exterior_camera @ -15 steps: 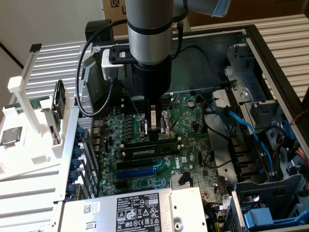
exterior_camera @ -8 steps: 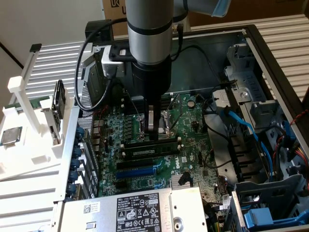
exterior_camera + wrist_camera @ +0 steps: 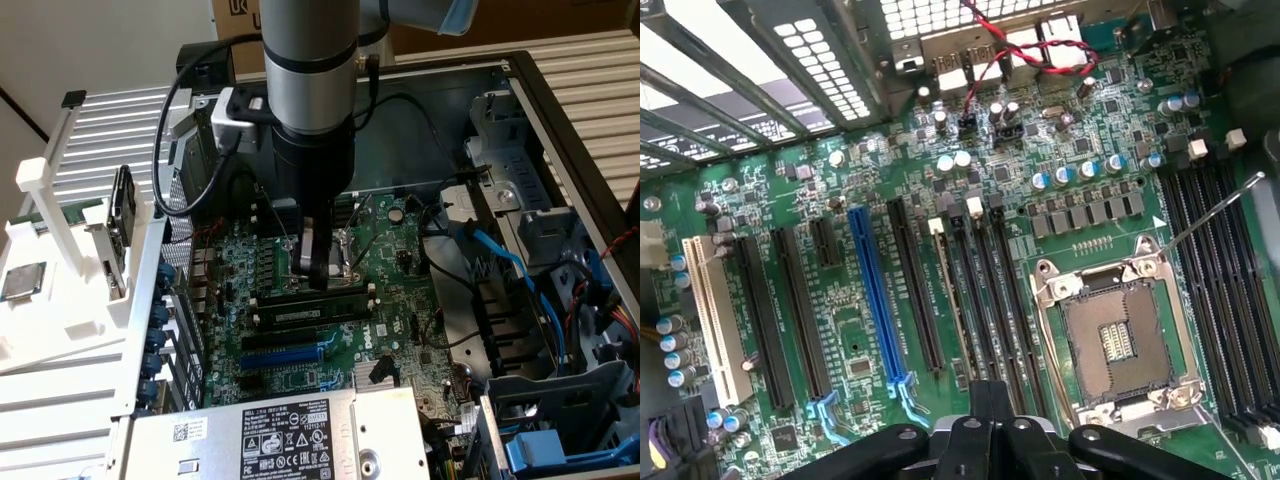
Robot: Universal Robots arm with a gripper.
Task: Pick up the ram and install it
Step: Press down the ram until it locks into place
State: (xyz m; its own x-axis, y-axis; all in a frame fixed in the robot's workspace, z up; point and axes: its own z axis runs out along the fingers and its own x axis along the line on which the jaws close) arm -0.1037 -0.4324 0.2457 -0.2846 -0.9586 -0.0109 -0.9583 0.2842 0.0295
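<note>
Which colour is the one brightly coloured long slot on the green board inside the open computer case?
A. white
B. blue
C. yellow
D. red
B: the bright blue long expansion slot lies among black slots on the green motherboard, also seen in the exterior view.

- arm [image 3: 308, 60] is a fat brushed-silver cylinder with black ring seams, blue cap up top
- black wrist section, grey camera block bolted on, black cables looping off
- gripper [image 3: 322, 262]: black fingers, grey pivot screws
</note>
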